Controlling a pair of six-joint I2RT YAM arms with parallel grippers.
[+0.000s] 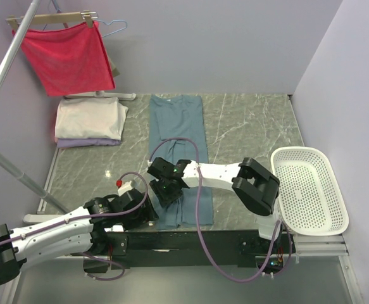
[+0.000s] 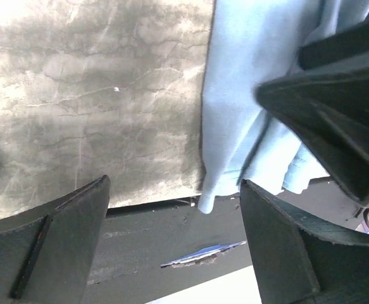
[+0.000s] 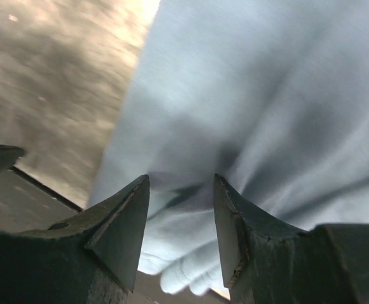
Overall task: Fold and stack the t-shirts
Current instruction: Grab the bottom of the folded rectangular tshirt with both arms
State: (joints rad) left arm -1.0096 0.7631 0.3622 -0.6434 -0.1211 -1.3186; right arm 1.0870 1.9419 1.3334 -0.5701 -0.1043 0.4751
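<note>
I am looking into a robotics lab test cell: plain pale lavender partition walls (image 1: 235, 44) are boxing in a grey marble-patterned counter (image 1: 247, 126), two white-and-black robot arms (image 1: 219, 172) trailing purple cables (image 1: 198, 209) are sitting bolted at its near edge, and a silver metal garment rack (image 1: 7, 63) is standing alongside.

Dusty teal-blue tee (image 1: 179, 126) folded into a long strip (collar at far end), near hem bunched at the table (image 1: 247, 126) edge, cream tee (image 1: 88, 119) folded atop lavender tee (image 1: 86, 143), far left
</note>
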